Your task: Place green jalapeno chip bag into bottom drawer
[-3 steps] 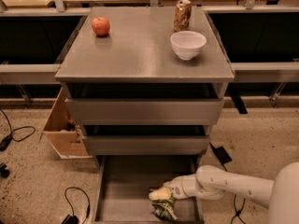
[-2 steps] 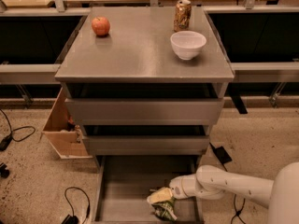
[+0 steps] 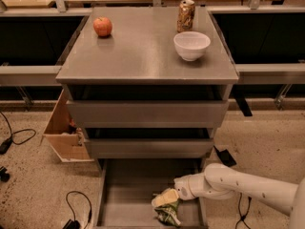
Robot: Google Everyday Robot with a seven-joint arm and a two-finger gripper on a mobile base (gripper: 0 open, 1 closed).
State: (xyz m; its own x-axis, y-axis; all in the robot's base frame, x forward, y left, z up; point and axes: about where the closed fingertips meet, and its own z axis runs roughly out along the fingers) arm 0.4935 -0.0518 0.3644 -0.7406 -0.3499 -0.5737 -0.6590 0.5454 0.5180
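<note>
The bottom drawer (image 3: 125,194) is pulled open at the foot of the grey cabinet, and its plain grey floor shows. My gripper (image 3: 165,198) reaches in from the right, over the drawer's right front part. It is open at the top of the green jalapeno chip bag (image 3: 168,213). The crinkled dark-green bag lies below the fingers, low inside the drawer on its floor.
On the cabinet top (image 3: 143,51) are a red apple (image 3: 102,26), a white bowl (image 3: 191,45) and a drink can (image 3: 186,15). The two upper drawers (image 3: 145,113) are nearly shut. A wooden box (image 3: 64,132) stands at the left, with cables (image 3: 76,202) on the floor.
My gripper has shifted very slightly left and down inside the open drawer. Nothing else has moved.
</note>
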